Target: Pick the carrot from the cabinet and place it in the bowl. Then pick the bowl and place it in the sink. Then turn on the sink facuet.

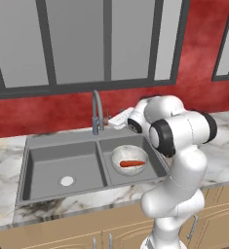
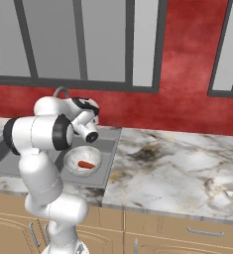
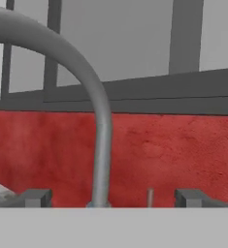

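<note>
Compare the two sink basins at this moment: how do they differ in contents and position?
The right basin holds the bowl with the carrot lying in it; the left basin holds no object, and its round pale drain is exposed. The right basin lies next to the robot's arm, the left farther away. Both are grey, rectangular and dry, with the faucet behind the divider.

Right basin: bowl (image 1: 129,159) w/ carrot (image 1: 132,163) sits in it, little floor left around.
Left basin: sink (image 1: 62,168) floor open down to drain.
Faucet (image 3: 98,116): spout rises between fingertips (image 3: 35,197), close ahead of gripper (image 3: 110,198); lever stub just right of it.
Behind: red wall, window frame.
</note>
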Available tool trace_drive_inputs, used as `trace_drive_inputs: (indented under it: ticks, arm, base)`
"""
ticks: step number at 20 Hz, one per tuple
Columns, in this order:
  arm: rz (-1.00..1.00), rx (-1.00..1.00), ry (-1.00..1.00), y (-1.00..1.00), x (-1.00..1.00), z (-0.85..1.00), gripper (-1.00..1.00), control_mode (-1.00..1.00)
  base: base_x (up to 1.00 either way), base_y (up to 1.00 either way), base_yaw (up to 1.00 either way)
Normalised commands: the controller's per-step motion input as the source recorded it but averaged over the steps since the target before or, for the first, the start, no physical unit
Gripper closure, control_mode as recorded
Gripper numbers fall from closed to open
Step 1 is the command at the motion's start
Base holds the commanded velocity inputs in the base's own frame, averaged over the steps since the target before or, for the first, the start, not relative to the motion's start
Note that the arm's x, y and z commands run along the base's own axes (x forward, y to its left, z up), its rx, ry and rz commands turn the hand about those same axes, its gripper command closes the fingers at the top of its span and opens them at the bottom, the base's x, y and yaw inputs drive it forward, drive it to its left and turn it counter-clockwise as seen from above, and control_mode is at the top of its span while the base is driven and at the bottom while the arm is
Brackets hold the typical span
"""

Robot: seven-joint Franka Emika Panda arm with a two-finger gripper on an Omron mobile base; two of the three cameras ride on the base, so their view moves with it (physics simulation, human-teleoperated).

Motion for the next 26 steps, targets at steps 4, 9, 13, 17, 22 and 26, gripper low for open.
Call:
trace_drive_inputs:
  ticks: [4, 9, 13, 17, 22, 26]
  arm:
    - [0.0, 0.02, -0.02, 0.0, 0.35, -0.18, -1.0, -1.0]
    - [-0.03, 0.02, 0.0, 0.0, 0.48, -0.01, -1.0, -1.0]
    - [-0.04, 0.01, 0.0, 0.0, 0.43, -0.07, -1.0, -1.0]
    - [-0.04, 0.0, 0.0, 0.0, 0.35, -0.13, -1.0, -1.0]
    - [-0.04, 0.0, 0.0, 0.0, 0.29, -0.22, -1.0, -1.0]
    - [-0.04, 0.0, 0.0, 0.0, 0.27, -0.16, -1.0, -1.0]
  base:
    - [0.0, 0.0, 0.0]
    - [0.0, 0.0, 0.0]
    - [0.0, 0.0, 0.0]
    - [0.0, 0.0, 0.0]
    - [0.0, 0.0, 0.0]
    - [0.0, 0.0, 0.0]
